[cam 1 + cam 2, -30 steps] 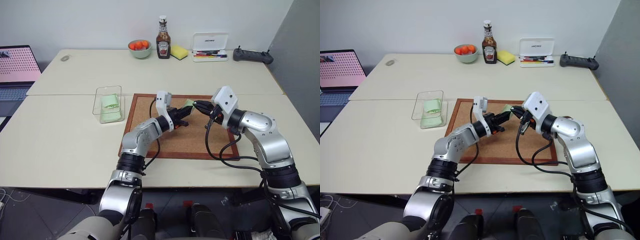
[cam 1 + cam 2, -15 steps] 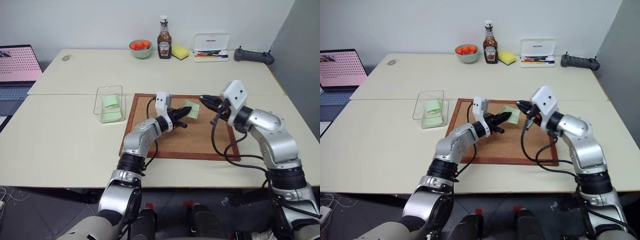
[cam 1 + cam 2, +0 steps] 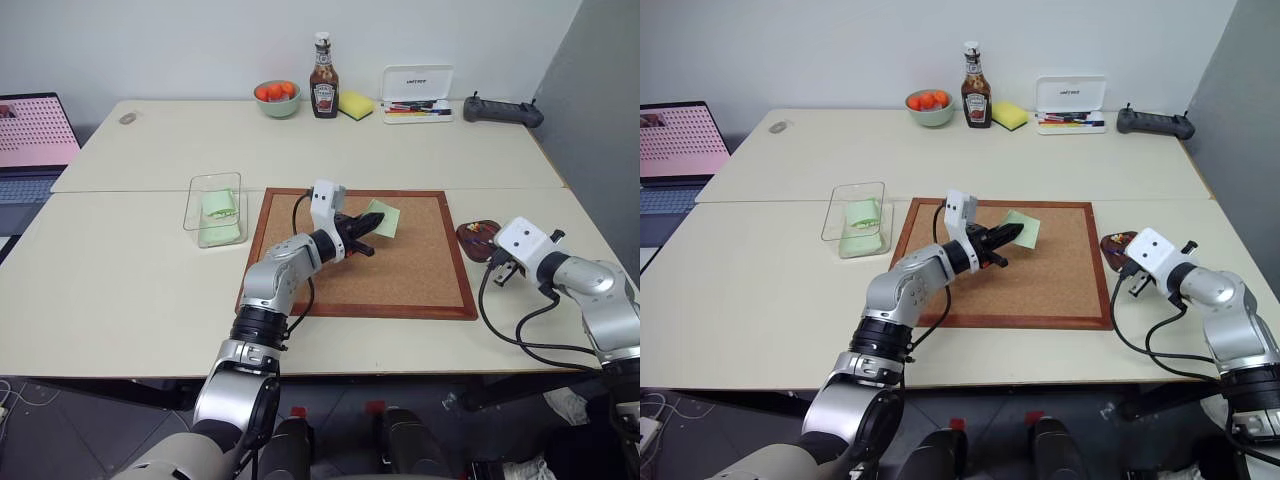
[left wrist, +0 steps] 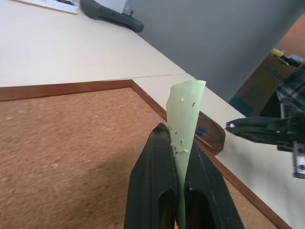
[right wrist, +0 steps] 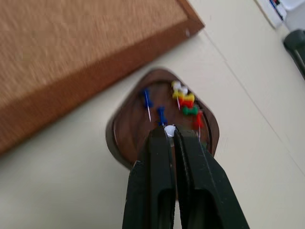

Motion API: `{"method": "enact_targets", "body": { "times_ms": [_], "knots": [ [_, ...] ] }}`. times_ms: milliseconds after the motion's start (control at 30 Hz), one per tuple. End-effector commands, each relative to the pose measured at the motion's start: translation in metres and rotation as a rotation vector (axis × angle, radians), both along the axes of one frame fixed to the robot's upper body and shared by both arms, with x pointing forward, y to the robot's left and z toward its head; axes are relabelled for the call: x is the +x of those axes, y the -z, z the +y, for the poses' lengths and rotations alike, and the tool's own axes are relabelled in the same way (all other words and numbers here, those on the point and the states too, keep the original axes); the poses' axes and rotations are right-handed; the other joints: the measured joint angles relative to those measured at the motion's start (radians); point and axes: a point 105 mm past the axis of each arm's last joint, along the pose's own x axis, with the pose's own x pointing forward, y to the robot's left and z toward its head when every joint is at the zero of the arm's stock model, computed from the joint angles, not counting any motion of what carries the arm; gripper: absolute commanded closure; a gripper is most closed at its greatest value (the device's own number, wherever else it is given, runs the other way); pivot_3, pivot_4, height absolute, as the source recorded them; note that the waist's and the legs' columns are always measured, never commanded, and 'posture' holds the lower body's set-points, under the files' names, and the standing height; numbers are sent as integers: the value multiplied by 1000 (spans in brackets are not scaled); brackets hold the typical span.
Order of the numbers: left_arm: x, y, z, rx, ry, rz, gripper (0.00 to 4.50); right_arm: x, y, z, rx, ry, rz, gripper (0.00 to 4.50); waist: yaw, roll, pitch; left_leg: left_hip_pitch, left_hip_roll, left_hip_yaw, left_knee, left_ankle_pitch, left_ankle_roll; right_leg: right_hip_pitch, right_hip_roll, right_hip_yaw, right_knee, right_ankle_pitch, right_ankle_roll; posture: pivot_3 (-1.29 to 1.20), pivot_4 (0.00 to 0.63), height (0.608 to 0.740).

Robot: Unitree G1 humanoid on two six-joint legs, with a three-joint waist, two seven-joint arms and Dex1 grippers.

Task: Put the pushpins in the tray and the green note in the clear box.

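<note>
The right end effector (image 5: 169, 131) is pressed together on a white-headed pushpin (image 5: 169, 129), poised just above the tray (image 5: 125, 143), the dark reddish dish sitting on the surface just beside the corkboard's (image 3: 415, 265) right frame. Blue, yellow, green, red and white pins (image 5: 186, 106) already lie in the dish. So the step in hand, as I read it, is dropping this pin: the next move calls for spreading the fingers over the dish so the pin falls inside the rim rather than onto the bare surface.

From the head views, that right arm reaches out low to the robot's right, its wrist angled downward toward the tray (image 3: 478, 236), cable looping beneath it.

The left end effector (image 4: 175, 164) is pinching the green note (image 4: 185, 112) by its lower edge; the slip stands up curled between the black fingers. It is lifted off the corkboard, near the board's far middle (image 3: 381, 220). The left forearm lies roughly level across the board, pointing forward and toward the robot's right.

The clear box (image 3: 214, 209) stands on the surface just past the corkboard's left frame, with what looks like pale green paper already in it. The held note stays over the board, close to where it is now, until release.
</note>
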Motion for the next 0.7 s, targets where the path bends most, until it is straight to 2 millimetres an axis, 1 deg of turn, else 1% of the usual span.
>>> {"method": "enact_targets", "body": {
  "times_ms": [33, 67, 133, 200, 233, 300, 367, 400, 467, 500, 567, 600, 633, 700],
  "knots": [
    [0, -12, 0, -2, -4, -45, 4421, 8, -11, -3, -2, 10, -47, 4500, 1, 0, 0, 0, 0, 0, 0, 0, 0, 0, 0, 0, 0, 0, 0, 0, 150, 740],
    [0, -12, 0, -2, -7, -45, 4421, 9, -10, -3, -2, 10, -46, 4500, 3, 0, 0, 0, 0, 0, 0, 0, 0, 0, 0, 0, 0, 0, 0, 0, 150, 740],
    [1, -13, 1, -3, -14, -46, 4500, 11, -9, -4, 5, 16, -46, 3990, 5, 0, 0, 0, 0, 0, 0, 0, 0, 0, 0, 0, 0, 0, 0, 0, 150, 740],
    [2, -13, 2, -3, -18, -46, 4500, 13, -8, -5, 17, 24, -41, 3703, 6, 0, 0, -1, 0, 0, 0, 0, 0, 0, 0, 0, 0, 0, 0, 0, 150, 740],
    [2, -14, 2, -3, -20, -46, 4500, 14, -7, -5, 16, 24, -39, 3377, 6, 0, 0, -1, -1, 0, 0, 0, 0, 0, -1, 0, 0, 0, 0, 0, 150, 740],
    [2, -14, 3, -5, -22, -46, 4500, 15, -8, -6, 11, 22, -38, 2973, 6, 0, 0, -1, -1, -1, 0, 0, 0, 0, -1, 0, 0, 0, 0, 0, 150, 740],
    [3, -15, 3, -7, -26, -46, 4500, 16, -11, -6, 10, 23, -46, 2609, 5, 0, 0, 0, -1, 0, 0, 0, 0, 0, -1, 0, 0, 0, 0, 0, 150, 740],
    [3, -15, 4, -9, -28, -47, 4500, 17, -12, -6, 11, 24, -50, 2313, 5, 0, 0, 0, -1, 0, 0, 0, 0, 0, 0, 0, 0, 0, 0, 0, 150, 740],
    [4, -16, 4, -13, -31, -47, 4500, 18, -15, -6, 13, 23, -55, 1935, 5, 0, 0, 0, -1, 0, 0, 0, 0, 0, 0, 0, 0, 0, 0, 0, 150, 740],
    [4, -17, 4, -16, -33, -49, 4500, 19, -18, -6, 18, 22, -64, 1769, 5, 0, 0, 0, -1, 0, 0, 0, 0, 0, 0, 0, 0, 0, 0, 0, 150, 740],
    [6, -22, 6, -22, -42, -60, 4500, 20, -28, -5, 25, 16, -89, 1220, 5, 0, 0, 0, -1, 0, 0, 0, 0, 0, 0, 0, 0, 0, 0, 0, 150, 740],
    [7, -25, 7, -27, -49, -68, 4500, 20, -34, -4, 30, 13, -106, 1068, 5, 0, 0, 0, -1, 0, 0, 0, 0, 0, 0, 0, 0, 0, 0, 0, 150, 740],
    [9, -31, 9, -32, -61, -81, 4500, 20, -42, -3, 43, 8, -125, 793, 5, 0, 0, 0, -1, 0, 0, 0, 0, 0, 0, 0, 0, 0, 0, 0, 150, 740],
    [12, -42, 15, -30, -81, -115, 4500, 20, -55, 1, 72, -7, -157, 442, 5, 0, 0, -1, -1, -1, 0, 0, 0, 0, 0, 0, 0, 0, 0, 0, 150, 740]
  ]
}}
